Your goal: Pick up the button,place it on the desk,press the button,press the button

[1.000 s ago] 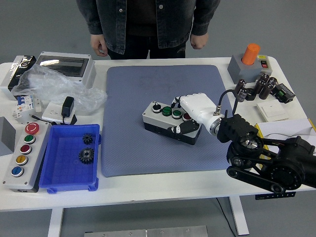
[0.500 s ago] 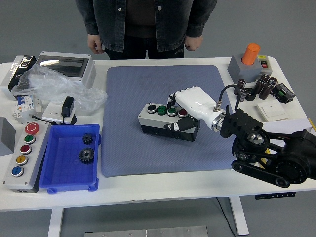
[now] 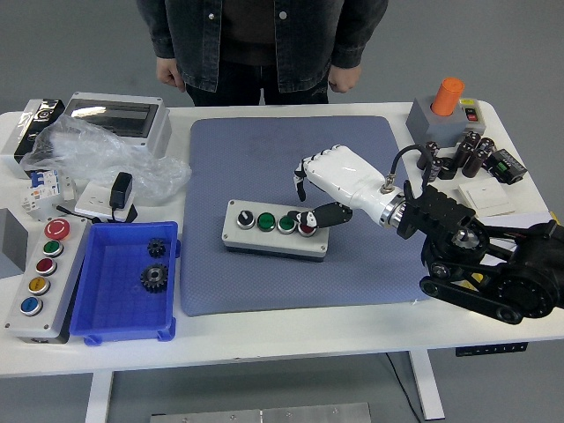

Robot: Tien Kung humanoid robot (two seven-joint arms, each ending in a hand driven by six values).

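White surface (image 3: 291, 339) carries a blue-grey rectangular mat (image 3: 264, 159) at its middle, and a person in a dark denim jacket (image 3: 264, 35) stands at the far edge. On the mat lies the grey rectangular button box (image 3: 275, 233) with one black, two green and one red button. Above its right end hovers the robot's white right hand (image 3: 333, 181), fingers (image 3: 300, 179) loosely curled and gripping nothing, thumb tip over the green button beside the red one (image 3: 306, 226).
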